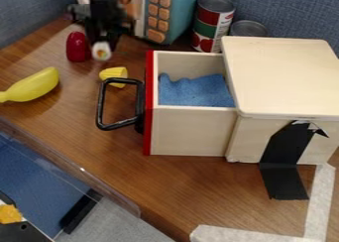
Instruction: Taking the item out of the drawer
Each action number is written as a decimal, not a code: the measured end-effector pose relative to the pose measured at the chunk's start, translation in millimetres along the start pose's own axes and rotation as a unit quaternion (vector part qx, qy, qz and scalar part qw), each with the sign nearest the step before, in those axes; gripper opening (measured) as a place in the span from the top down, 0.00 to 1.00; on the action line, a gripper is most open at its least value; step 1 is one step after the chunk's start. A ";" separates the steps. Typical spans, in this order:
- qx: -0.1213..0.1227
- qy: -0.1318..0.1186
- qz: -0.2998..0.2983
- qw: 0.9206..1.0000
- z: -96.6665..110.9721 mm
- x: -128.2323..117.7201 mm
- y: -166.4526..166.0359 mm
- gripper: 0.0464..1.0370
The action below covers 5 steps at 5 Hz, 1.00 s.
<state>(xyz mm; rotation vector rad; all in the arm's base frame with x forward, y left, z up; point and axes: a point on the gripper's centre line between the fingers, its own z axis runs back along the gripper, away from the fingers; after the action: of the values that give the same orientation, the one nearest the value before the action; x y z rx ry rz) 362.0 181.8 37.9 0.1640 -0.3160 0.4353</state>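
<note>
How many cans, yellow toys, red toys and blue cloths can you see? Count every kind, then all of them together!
Cans: 2 (the can with the red and green label, the can to the right of it)
Yellow toys: 2 (the long toy, the small toy)
Red toys: 1 (the red toy)
Blue cloths: 1 (the blue cloth)
Total: 6

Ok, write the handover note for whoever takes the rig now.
Gripper: at the upper left, holding a small white item.
Drawer: standing open, blue cloth inside.
Done: drawer is open.
Left: if the cloth is the item meant, it probably still needs lifting out; if the white one is, it is already outside the drawer. Confirm which first.
</note>
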 end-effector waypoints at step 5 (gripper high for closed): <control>-0.045 -0.012 0.028 0.999 66.0 9.6 33.9 0.04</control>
<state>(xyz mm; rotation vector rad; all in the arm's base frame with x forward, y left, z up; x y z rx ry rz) 337.8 201.2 106.0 0.0730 -0.3628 0.4748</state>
